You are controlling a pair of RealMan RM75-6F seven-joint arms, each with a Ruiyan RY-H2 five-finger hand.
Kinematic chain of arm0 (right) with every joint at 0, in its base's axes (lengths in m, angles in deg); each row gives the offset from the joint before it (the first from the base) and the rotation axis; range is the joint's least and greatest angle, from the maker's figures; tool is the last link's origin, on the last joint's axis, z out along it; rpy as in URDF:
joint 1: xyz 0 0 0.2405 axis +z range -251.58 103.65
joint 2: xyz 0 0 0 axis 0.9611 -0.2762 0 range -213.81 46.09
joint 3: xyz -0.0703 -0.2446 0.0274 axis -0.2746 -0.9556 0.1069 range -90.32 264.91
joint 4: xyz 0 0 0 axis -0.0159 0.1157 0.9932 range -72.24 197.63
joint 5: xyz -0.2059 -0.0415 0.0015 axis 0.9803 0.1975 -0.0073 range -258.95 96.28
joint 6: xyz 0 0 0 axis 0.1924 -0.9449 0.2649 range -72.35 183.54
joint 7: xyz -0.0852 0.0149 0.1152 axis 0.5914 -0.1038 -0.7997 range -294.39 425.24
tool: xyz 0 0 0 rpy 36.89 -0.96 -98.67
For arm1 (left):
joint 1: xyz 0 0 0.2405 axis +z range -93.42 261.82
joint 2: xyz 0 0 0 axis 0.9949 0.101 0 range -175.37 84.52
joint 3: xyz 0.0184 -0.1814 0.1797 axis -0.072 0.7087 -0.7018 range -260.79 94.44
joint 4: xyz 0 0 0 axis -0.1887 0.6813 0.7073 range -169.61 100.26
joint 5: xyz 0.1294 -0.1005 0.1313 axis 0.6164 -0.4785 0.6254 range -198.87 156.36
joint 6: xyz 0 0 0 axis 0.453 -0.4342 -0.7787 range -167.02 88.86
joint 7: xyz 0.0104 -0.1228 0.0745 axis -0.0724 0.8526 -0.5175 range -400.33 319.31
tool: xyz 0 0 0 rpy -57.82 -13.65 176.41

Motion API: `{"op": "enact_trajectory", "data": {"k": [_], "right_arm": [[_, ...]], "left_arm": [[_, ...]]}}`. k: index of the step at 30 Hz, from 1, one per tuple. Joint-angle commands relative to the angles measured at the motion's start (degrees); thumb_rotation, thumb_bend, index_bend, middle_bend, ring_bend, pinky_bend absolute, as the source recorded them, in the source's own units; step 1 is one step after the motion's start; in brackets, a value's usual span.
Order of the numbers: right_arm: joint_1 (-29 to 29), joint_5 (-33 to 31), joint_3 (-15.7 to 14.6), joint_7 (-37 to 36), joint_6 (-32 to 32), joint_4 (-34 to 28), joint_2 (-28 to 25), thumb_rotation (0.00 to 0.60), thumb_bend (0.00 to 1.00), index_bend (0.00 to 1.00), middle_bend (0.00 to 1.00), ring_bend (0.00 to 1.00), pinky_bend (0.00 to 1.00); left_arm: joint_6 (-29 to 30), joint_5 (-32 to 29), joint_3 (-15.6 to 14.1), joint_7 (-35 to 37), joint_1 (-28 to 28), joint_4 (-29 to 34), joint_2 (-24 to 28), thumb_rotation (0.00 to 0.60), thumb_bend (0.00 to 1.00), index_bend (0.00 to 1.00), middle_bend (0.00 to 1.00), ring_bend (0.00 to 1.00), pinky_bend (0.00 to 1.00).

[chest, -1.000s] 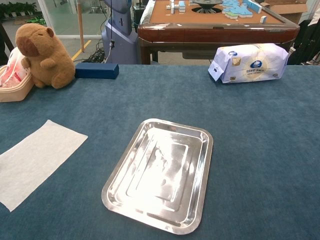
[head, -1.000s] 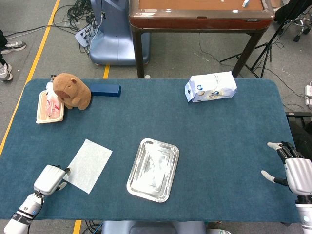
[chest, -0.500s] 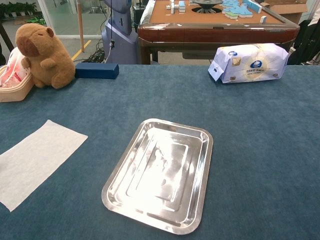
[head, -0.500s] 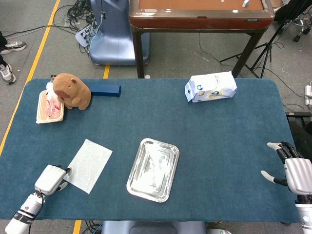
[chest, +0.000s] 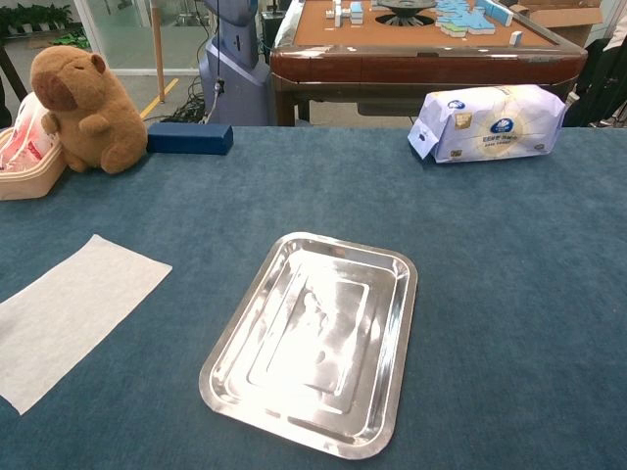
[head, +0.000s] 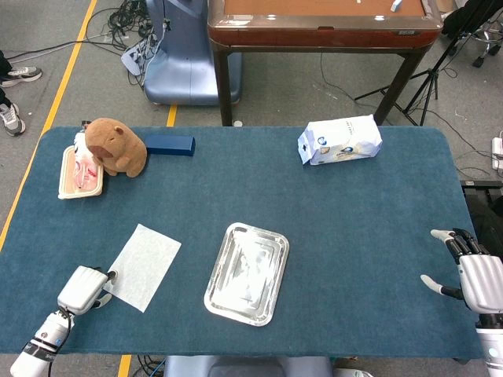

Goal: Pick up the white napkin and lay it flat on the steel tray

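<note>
Thin white rectangular paper napkin point(head: 143, 265): flat on blue-covered worktop point(head: 354, 236), front left, just left of shiny rectangular steel tray point(head: 247, 272), not touching it. Long axis diagonal, near-left corner to far-right.

Left robot hand point(head: 82, 288): nearer; at napkin's near-left corner, fingers curled in; grip on corner not discernible.

Right robot hand point(head: 471, 271): well apart, far right edge; fingers spread, empty.

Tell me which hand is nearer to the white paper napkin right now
Left. The left hand sits at the near left corner of the flat white paper napkin, fingertips at its edge. The right hand is far across the table, beyond the steel tray, fingers spread.
</note>
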Motion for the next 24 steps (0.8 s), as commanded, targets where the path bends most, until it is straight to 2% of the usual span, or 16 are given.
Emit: {"op": "enact_trajectory", "data": {"k": [1, 24], "right_arm": [[0.00, 0.01, -0.01, 0.05, -0.01, -0.01, 0.01, 0.600, 0.00, 0.25, 0.29, 0.17, 0.36], [0.00, -0.05, -0.01, -0.08, -0.06, 0.02, -0.03, 0.600, 0.00, 0.25, 0.29, 0.17, 0.36]], "left_arm": [[0.24, 0.02, 0.07, 0.15, 0.01, 0.09, 0.06, 0.600, 0.19, 0.55, 0.90, 0.64, 0.73], [-0.19, 0.00, -0.09, 0.42, -0.21, 0.68, 0.34, 0.600, 0.23, 0.59, 0.90, 0.64, 0.73]]}}
